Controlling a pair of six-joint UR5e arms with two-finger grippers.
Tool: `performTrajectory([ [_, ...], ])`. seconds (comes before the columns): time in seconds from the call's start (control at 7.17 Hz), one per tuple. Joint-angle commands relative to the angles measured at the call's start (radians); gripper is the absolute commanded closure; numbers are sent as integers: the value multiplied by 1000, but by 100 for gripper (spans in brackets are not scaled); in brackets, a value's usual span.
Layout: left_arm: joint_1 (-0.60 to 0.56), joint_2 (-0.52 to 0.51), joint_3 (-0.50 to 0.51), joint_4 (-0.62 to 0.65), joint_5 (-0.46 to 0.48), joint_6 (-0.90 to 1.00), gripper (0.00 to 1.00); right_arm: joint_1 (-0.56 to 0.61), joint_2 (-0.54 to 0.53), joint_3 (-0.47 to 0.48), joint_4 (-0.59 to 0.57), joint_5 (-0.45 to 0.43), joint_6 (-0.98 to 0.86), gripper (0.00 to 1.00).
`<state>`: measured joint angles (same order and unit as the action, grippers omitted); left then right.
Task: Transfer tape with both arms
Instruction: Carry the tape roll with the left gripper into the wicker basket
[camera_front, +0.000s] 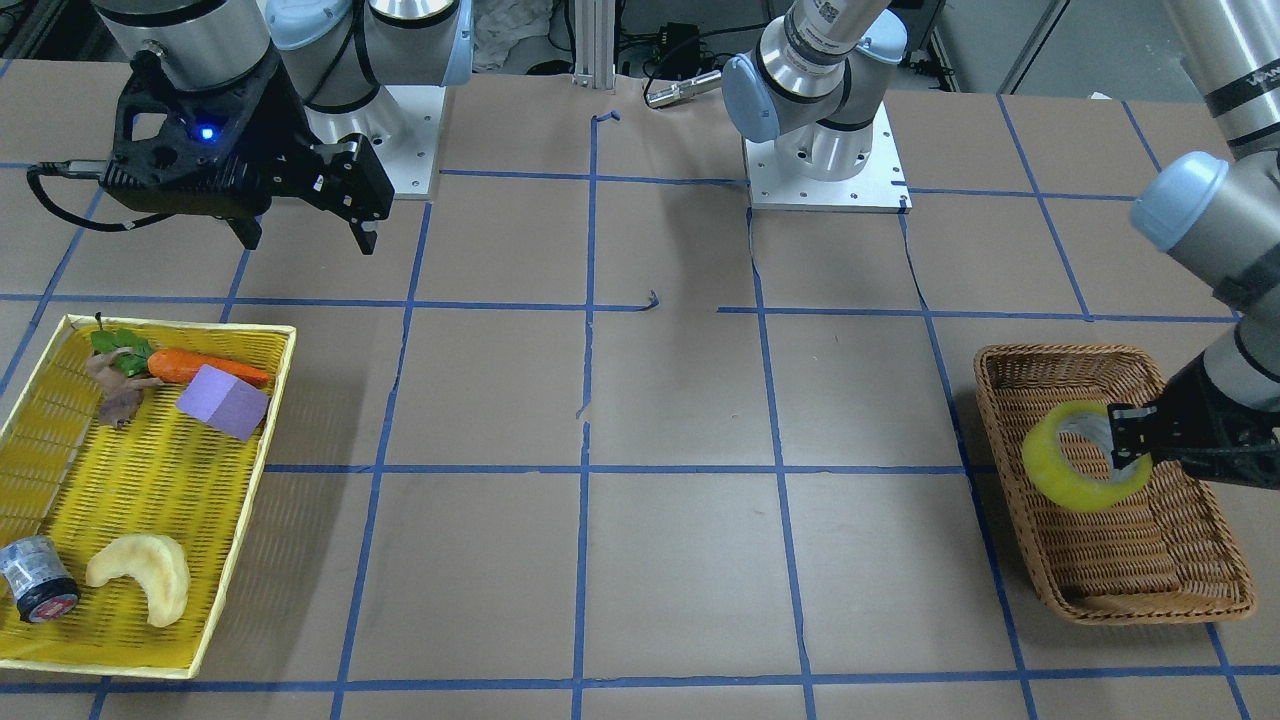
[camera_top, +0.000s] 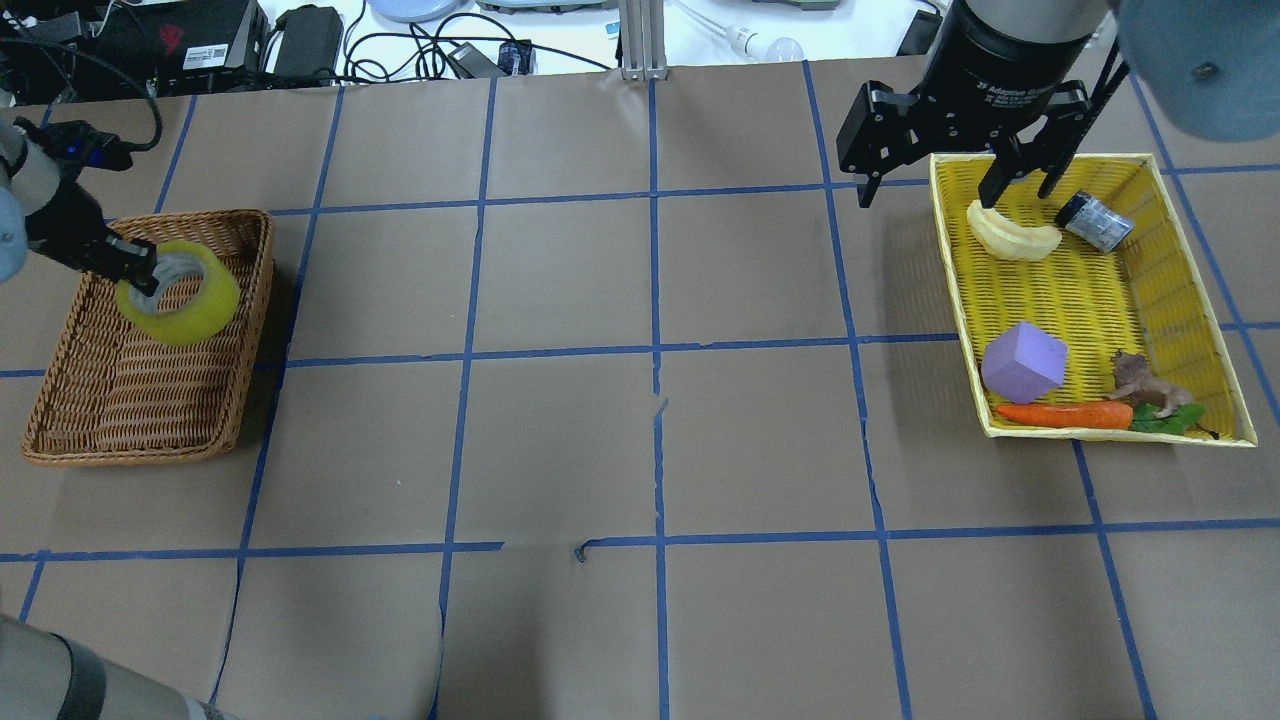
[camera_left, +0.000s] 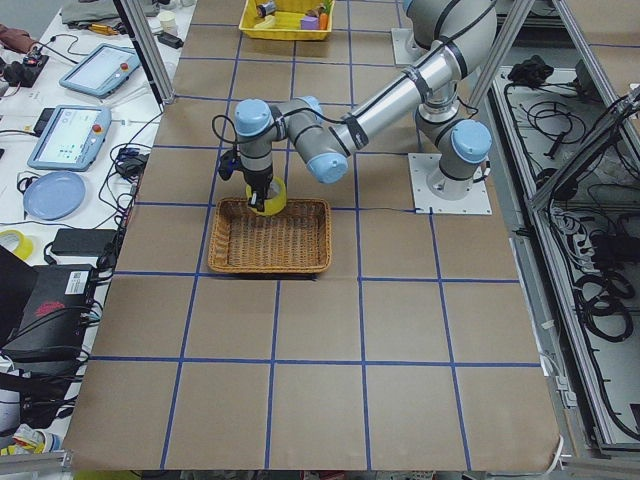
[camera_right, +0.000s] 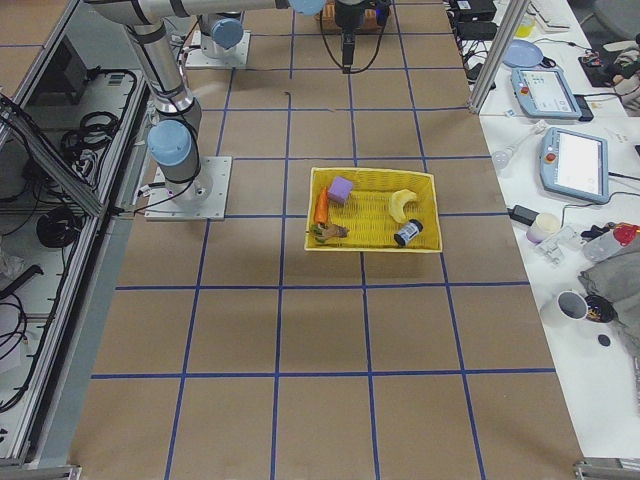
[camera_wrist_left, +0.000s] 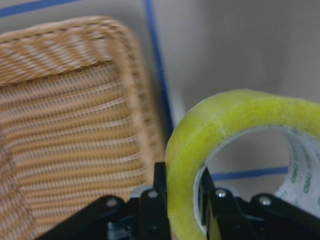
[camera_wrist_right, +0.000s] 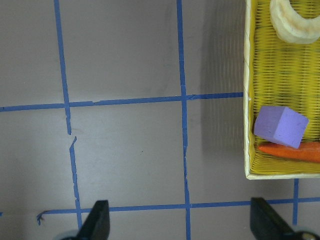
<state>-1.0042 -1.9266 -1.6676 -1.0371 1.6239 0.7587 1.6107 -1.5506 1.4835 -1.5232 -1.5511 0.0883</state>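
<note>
Seen from overhead: the L gripper (camera_top: 138, 275) is at the table's 9 o'clock, clamped onto the tape (camera_top: 185, 300). It pinches the roll's wall, one finger inside the white core & one outside. The L wrist cam shows this close up. The tape is roughly flat, a bit tilted, over the 12 o'clock end of the brown basket (camera_top: 130, 452). It looks lifted off the basket floor, but can't say for sure.

The R gripper (camera_front: 308, 242) is at about 2 o'clock of the table, fingers spread wide, nothing in it. It hangs in the air by the 10 o'clock corner of the yellow tray (camera_top: 958, 300), well apart from the tape.

In the tray: a pale curved fruit (camera_top: 1012, 235) & a small grey can (camera_top: 1095, 222) sit at the 12 o'clock end. A purple block (camera_top: 1022, 362) is near 7 o'clock, w/ a carrot (camera_top: 1065, 414) just beside it at 6 o'clock. A little brown toy animal (camera_top: 1145, 385) is by the carrot's leafy end.
</note>
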Motion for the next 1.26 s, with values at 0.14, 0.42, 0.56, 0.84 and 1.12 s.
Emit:
performTrajectory([
  [0.14,81,-51,-58,78,-6,100,100,0,-2,3,0,2,1,0],
  [0.42,81,-83,-138,216,-9,58,54,0,-2,3,0,5,1,0],
  [0.56,81,-78,-135,226,-10,13,19,0,-2,3,0,5,1,0],
  [0.84,67,-30,-95,213,7,22,6,0,-2,3,0,6,1,0],
  [1.12,17,23,13,55,1,-83,7,0,-2,3,1,5,1,0],
])
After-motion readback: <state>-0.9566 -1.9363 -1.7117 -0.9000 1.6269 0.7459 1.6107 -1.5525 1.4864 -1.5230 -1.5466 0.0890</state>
